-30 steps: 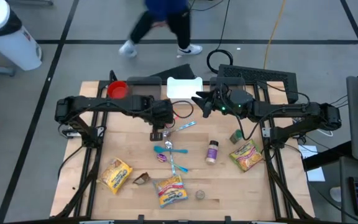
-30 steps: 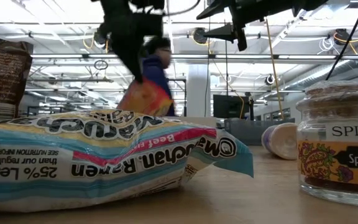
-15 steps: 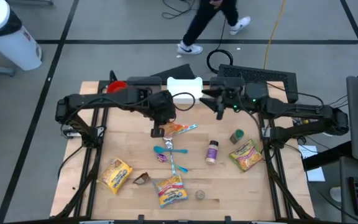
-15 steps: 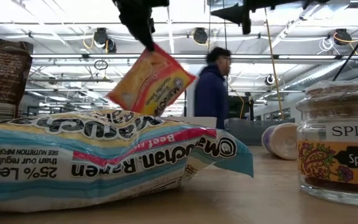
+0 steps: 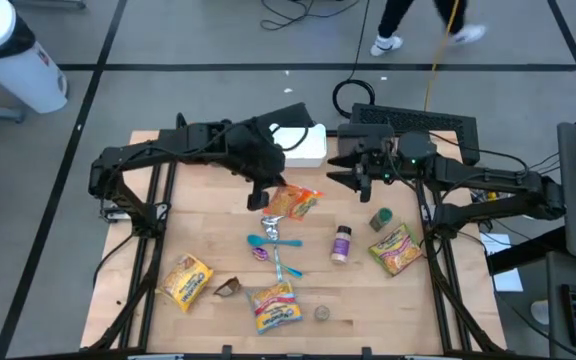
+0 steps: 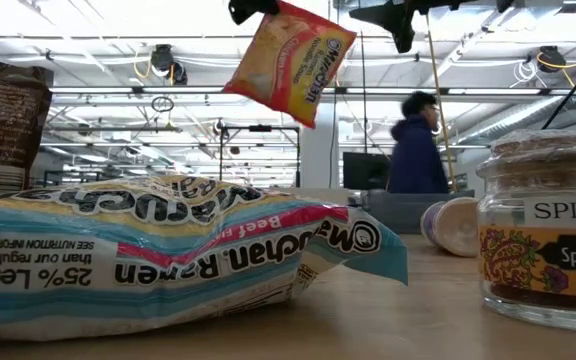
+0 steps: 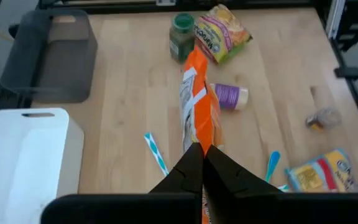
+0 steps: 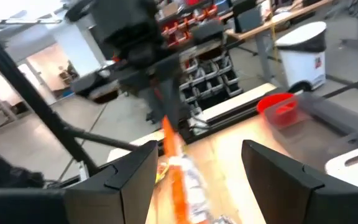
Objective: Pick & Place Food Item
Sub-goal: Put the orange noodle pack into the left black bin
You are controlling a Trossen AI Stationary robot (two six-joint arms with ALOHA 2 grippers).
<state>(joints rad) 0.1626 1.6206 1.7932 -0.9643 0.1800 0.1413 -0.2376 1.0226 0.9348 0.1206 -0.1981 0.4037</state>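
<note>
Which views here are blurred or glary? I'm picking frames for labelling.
Right wrist view: motion-smeared, the orange ramen packet streaked. Low view: bright ceiling glare behind the packet, near ramen bag soft. High view: evenly lit, only the walking person smeared. Left wrist view: sharp, left gripper shut on the packet.

Ramen packet (image 6: 168, 250) reads "Maruchan Ramen"; jar (image 6: 546, 230) reads "SPICE".

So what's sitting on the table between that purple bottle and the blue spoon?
Nothing: in the high view, bare wood separates the purple bottle from the blue spoon.
</note>
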